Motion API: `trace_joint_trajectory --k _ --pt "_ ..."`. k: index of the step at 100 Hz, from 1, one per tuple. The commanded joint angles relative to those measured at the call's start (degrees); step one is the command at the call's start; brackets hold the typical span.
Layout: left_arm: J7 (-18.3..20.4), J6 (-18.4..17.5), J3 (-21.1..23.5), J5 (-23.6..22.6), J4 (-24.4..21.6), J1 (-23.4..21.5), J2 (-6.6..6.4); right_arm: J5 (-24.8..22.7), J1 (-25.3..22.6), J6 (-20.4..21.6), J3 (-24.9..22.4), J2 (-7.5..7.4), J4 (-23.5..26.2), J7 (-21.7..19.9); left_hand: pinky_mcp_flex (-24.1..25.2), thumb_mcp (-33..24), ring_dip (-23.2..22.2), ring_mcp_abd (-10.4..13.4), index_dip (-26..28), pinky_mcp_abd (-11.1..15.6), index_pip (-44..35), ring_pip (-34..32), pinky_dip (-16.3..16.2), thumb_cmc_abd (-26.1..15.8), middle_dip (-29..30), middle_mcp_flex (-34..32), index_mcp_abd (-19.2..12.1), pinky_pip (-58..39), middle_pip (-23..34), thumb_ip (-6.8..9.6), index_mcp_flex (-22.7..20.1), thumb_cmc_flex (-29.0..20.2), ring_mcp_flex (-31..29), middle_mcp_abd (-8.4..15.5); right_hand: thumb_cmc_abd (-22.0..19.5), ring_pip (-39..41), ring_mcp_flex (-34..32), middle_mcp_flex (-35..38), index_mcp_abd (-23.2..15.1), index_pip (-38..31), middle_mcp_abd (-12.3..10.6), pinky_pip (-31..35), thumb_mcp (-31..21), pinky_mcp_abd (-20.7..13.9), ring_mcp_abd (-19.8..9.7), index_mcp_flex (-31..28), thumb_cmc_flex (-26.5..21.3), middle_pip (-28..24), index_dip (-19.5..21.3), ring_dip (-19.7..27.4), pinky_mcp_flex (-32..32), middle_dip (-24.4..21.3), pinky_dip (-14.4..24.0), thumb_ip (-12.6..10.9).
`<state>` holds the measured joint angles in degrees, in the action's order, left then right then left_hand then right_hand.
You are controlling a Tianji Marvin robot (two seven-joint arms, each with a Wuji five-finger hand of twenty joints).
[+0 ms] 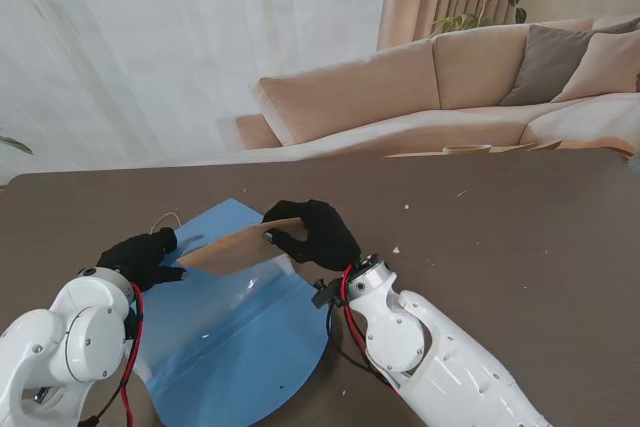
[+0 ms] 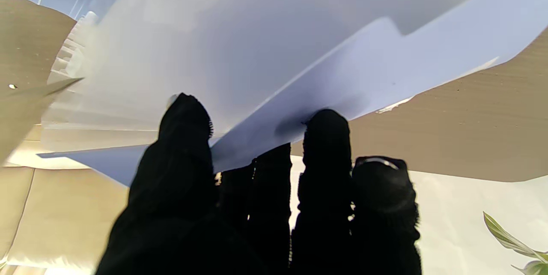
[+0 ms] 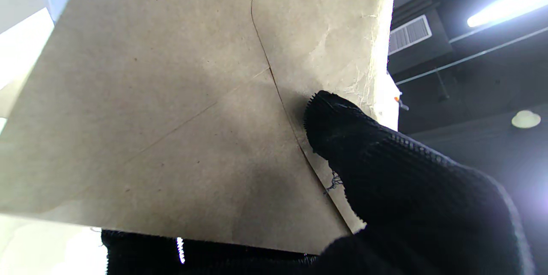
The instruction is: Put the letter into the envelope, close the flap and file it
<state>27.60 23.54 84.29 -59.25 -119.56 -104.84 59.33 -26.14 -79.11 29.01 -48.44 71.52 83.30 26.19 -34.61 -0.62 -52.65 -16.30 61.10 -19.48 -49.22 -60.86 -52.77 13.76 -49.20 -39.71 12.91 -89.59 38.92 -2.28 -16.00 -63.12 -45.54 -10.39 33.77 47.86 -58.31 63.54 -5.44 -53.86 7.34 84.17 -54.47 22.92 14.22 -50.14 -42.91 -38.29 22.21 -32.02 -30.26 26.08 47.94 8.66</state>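
Note:
My right hand [image 1: 315, 234] grips a brown envelope [image 1: 235, 249], holding it by its right end above the blue file folder [image 1: 240, 347]. In the right wrist view the envelope [image 3: 150, 116] fills the picture, its flap folded flat against the back, with my thumb [image 3: 364, 159] pressed on it. No letter is visible. My left hand [image 1: 140, 258] is at the folder's left edge, close to the envelope's left tip. In the left wrist view its fingers [image 2: 325, 138] and thumb are closing on the folder's lifted blue cover [image 2: 385, 73], and accordion pockets [image 2: 70, 52] show behind.
The folder lies on a dark brown table [image 1: 500, 227] with a few small white scraps [image 1: 397, 249] to the right. A thin white loop [image 1: 166, 218] lies beside the folder's far left corner. A beige sofa [image 1: 450, 87] stands beyond the table.

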Motion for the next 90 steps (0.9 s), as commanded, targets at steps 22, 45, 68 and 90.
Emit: trace_joint_trajectory --k 22,45,68,90 --pt "1.53 2.05 -0.73 2.26 -2.21 0.85 0.06 -3.60 1.19 0.26 1.75 1.02 -3.03 2.91 -15.63 -2.60 3.42 1.85 1.47 -0.19 -7.14 -8.72 13.24 -4.96 3.55 -14.32 -6.42 -16.73 13.51 1.27 -3.01 -6.52 -13.64 3.58 -2.55 -0.80 -0.87 2.18 -5.47 -1.52 -1.95 -0.38 0.04 -1.77 -2.71 -2.88 -3.01 1.19 -0.34 0.95 -0.86 -0.64 -0.72 0.44" --pt "2.91 2.96 -0.51 4.36 -3.76 1.00 -0.21 -8.14 2.10 -1.14 2.20 1.10 -4.64 7.29 -21.41 -2.46 4.52 2.33 0.43 0.35 -7.40 -10.61 17.83 -5.18 3.62 -18.65 -4.60 -21.66 15.54 1.23 -2.24 -6.84 -18.72 5.37 -2.72 -1.09 -1.08 2.39 -6.16 -1.60 -2.38 -0.41 0.47 -1.99 -3.35 -2.85 -2.88 1.47 -1.00 1.04 -1.19 -0.92 -0.91 0.49" --pt "3.86 3.79 -0.86 4.83 -4.30 1.77 -0.37 -11.82 3.81 -2.06 3.63 0.80 -6.93 9.43 -23.71 -2.06 5.11 3.16 -0.40 1.20 -8.06 -11.67 20.81 -5.49 3.36 -19.59 -3.78 -23.45 16.65 1.28 -1.54 -7.44 -20.38 6.21 -2.92 -1.57 -0.94 2.52 -6.79 -1.77 -3.03 -0.50 0.96 -2.24 -3.73 -2.72 -2.75 1.81 -1.49 1.19 -1.25 -1.21 -1.14 0.38" --pt "4.89 5.68 -1.80 5.81 -4.43 2.93 -0.64 -17.54 6.57 -3.68 6.74 0.35 -9.67 13.27 -25.20 -1.92 5.27 3.24 -0.58 1.24 -8.22 -11.98 21.55 -5.67 3.33 -20.36 -3.10 -23.91 16.91 1.24 -1.23 -7.56 -21.38 6.44 -2.84 -1.92 -0.85 2.75 -8.09 -1.64 -4.06 -0.82 1.03 -2.68 -4.44 -2.52 -2.01 2.15 -2.01 1.29 -1.23 -1.42 -1.41 0.26"
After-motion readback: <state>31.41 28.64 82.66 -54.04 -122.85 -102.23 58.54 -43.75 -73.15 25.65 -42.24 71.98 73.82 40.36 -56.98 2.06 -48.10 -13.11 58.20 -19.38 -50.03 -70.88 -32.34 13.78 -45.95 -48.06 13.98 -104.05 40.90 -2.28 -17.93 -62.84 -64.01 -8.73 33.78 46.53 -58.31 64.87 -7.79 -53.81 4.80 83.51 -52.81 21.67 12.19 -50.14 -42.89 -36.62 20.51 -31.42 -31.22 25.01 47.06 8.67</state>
